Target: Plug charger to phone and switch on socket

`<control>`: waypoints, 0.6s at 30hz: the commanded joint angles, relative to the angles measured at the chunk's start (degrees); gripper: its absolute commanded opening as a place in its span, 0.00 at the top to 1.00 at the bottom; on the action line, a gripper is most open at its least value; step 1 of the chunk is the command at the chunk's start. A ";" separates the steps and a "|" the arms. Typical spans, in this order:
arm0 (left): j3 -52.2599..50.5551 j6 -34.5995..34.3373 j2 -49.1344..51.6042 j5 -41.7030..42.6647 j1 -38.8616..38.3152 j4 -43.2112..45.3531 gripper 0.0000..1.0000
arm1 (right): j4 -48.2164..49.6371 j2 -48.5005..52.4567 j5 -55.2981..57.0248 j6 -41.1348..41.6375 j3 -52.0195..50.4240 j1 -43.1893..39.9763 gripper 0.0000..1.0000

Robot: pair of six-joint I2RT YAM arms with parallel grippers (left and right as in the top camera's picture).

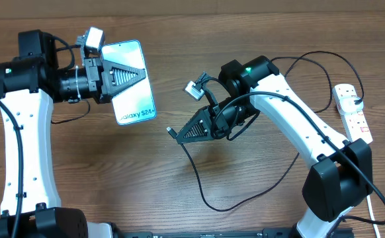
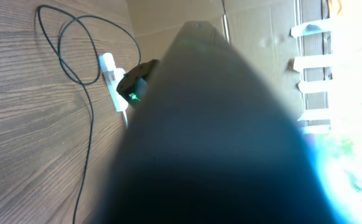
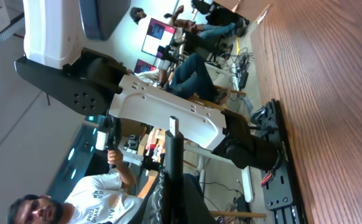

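holding phone at far left, screen up, is the left gripper, clamped shut on it. charger plug tip is pinched in the closed right gripper mid-table, pointing left, apart from phone; cable loops toward the near side. socket lies on the table at the right edge.

Left arm is rising from its base at the near left edge, its wrist pointing right toward the centre. Left gripper is clamping shut on the phone, holding it tilted. Right arm is reaching in from the right, elbow bent. Right gripper is pointing left, jaws closed, pinching the plug tip of the charger.
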 commanded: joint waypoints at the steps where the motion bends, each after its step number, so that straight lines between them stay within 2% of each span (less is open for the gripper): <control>1: 0.74 -0.44 -0.17 1.62 -0.15 0.55 0.96 | 1.92 -1.49 -3.63 3.63 0.50 0.09 0.96; 11: 0.74 -0.46 -0.17 1.60 -0.28 0.96 0.95 | 16.68 -1.49 -3.63 22.51 3.23 0.76 0.96; 18: 0.74 -4.59 -0.17 1.44 -0.28 4.94 0.96 | 26.12 -1.49 -3.61 32.20 3.23 2.58 0.96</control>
